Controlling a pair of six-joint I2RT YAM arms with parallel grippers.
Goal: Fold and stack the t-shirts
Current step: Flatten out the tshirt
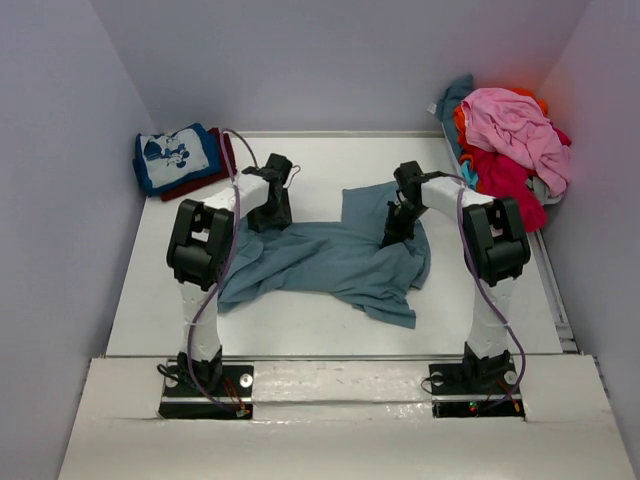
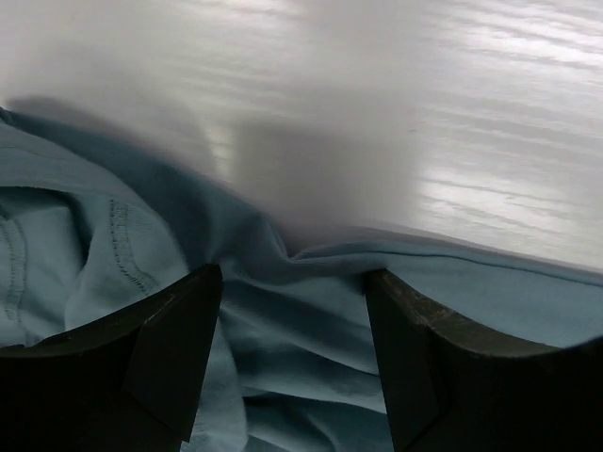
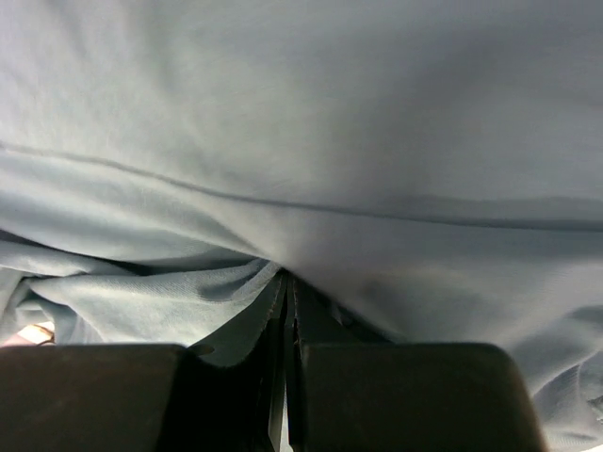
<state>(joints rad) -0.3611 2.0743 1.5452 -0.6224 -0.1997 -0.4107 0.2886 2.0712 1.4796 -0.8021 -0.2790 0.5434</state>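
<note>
Little is done: a folded stack (image 1: 178, 160) sits upper left, a heap of tees (image 1: 510, 140) waits upper right, and the slate-blue tee (image 1: 330, 260) lies rumpled mid-frame on the surface (image 1: 300, 330), with the right claw (image 3: 285, 320) pinching it and the left claw (image 2: 292, 358) spread over its edge.

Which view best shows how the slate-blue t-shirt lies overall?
Top external: almost the whole slate-blue t-shirt shows, spread out and rumpled. Left wrist shows only a creased edge at the open left end effector; right wrist shows only close-up cloth pinched in the shut right end effector.
</note>
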